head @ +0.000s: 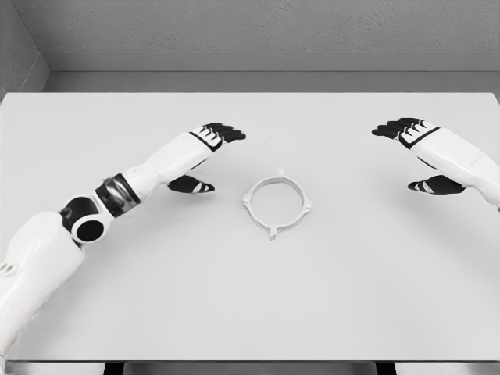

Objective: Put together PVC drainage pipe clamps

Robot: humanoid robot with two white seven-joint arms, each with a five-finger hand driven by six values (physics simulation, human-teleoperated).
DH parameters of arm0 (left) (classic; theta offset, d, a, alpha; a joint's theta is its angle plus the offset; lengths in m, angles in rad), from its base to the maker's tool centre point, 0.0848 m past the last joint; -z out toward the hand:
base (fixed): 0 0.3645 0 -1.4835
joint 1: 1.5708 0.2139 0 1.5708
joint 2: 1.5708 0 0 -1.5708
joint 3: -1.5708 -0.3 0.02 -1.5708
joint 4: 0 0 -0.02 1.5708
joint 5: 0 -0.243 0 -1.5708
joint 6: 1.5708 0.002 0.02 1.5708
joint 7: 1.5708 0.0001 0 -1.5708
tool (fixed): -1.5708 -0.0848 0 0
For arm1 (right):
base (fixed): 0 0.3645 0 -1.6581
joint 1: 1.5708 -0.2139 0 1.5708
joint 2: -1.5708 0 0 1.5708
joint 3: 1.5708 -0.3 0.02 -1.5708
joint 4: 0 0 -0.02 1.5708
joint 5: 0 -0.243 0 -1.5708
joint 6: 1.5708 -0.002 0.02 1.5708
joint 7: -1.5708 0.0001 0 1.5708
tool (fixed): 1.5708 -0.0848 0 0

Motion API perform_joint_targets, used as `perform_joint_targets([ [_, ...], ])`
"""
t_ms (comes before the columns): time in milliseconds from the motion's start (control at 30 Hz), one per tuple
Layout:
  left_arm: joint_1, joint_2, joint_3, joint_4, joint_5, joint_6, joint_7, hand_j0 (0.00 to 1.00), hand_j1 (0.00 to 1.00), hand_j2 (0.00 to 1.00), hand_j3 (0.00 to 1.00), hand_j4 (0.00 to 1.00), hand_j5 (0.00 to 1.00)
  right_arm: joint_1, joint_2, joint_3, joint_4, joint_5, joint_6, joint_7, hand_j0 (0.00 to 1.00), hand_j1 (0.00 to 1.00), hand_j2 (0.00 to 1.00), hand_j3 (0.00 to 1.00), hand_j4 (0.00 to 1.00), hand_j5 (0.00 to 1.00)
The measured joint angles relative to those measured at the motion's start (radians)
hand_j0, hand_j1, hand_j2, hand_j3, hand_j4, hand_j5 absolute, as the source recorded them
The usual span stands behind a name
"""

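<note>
From the head camera I look down on a plain white table (250, 312) that fills most of the view, with a grey wall (266, 27) along its far edge. Near the middle of the table lies a single white ring-shaped pipe clamp (276, 205), flat on the surface, with small tabs sticking out around its rim. Nothing is touching it.

My left arm (86, 219) comes in from the lower left and reaches diagonally toward the far middle. Its white forearm has a dark metal band and a black joint near the elbow. The left hand (205, 152) is just left of the clamp and slightly farther away, clearly apart from it. Its black fingers (226, 131) are stretched out and loose, the thumb (191, 185) hangs lower, and it holds nothing.

My right arm (469, 160) enters from the right edge. The right hand (414, 148) is well to the right of the clamp, at about the same depth as the left hand. Its fingers are also extended and relaxed, thumb below, with nothing in its grasp.
</note>
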Motion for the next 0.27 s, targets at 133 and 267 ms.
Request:
perform_joint_targets([
  [133, 0.008, 0.185, 0.072, 0.008, 0.06, 0.0, 0.0, 1.0, 1.0, 1.0, 1.0, 1.0, 1.0, 0.0, 0.0, 0.0, -0.001, 0.0, 0.0, 0.0, 1.0, 1.0, 1.0, 1.0, 1.0, 1.0],
  [267, 0.005, 0.288, 0.103, 0.021, 0.078, 0.0, 0.0, 1.0, 1.0, 1.0, 1.0, 1.0, 1.0, 0.0, 0.0, 0.0, -0.001, 0.0, 0.0, -0.001, 1.0, 1.0, 1.0, 1.0, 1.0, 1.0],
])
